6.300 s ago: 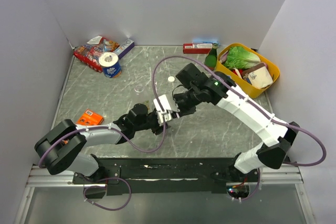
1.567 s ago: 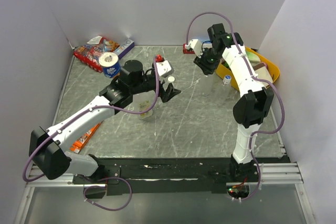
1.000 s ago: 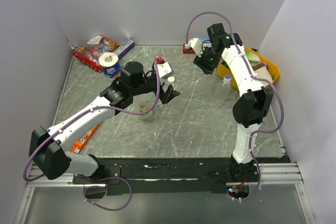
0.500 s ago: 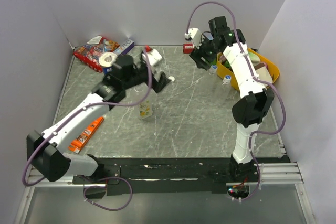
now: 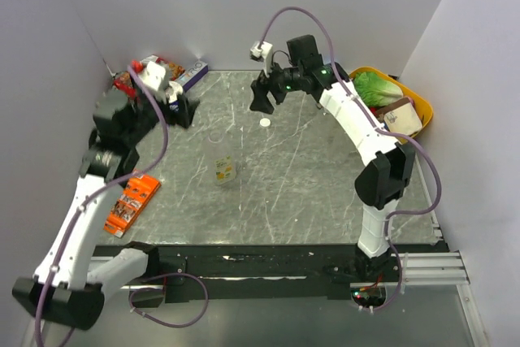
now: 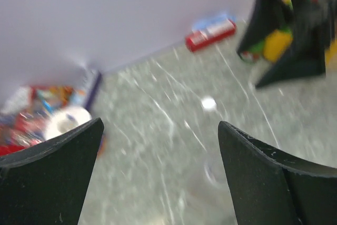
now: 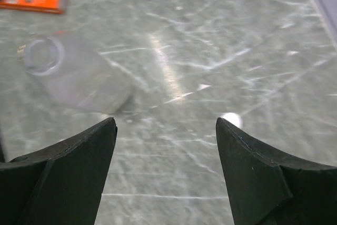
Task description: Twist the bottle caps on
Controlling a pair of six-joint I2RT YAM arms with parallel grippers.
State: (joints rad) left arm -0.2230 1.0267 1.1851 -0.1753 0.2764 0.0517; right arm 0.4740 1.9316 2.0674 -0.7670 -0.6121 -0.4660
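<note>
A white bottle cap (image 5: 265, 123) lies loose on the grey table, just in front of my right gripper (image 5: 262, 106). That gripper is open and empty, and in the right wrist view the cap (image 7: 231, 119) lies close to the right finger of the right gripper (image 7: 166, 122). A clear bottle (image 7: 73, 75) with an uncapped mouth shows to the upper left there. A small bottle with a yellow label (image 5: 225, 170) sits mid-table. My left gripper (image 5: 185, 111) hangs open and empty at the far left. In its view the left gripper (image 6: 160, 125) faces the cap (image 6: 209, 103).
A yellow basket (image 5: 414, 132) with lettuce and packets stands at the back right. An orange packet (image 5: 130, 201) lies at the left. Snack packets (image 5: 146, 67), a tape roll (image 6: 67, 122) and a red box (image 6: 210, 30) line the back wall.
My left arm has swung back to the far left, away from the table's middle. My right arm has swept left from the basket to above the white cap, and its jaws have opened.
</note>
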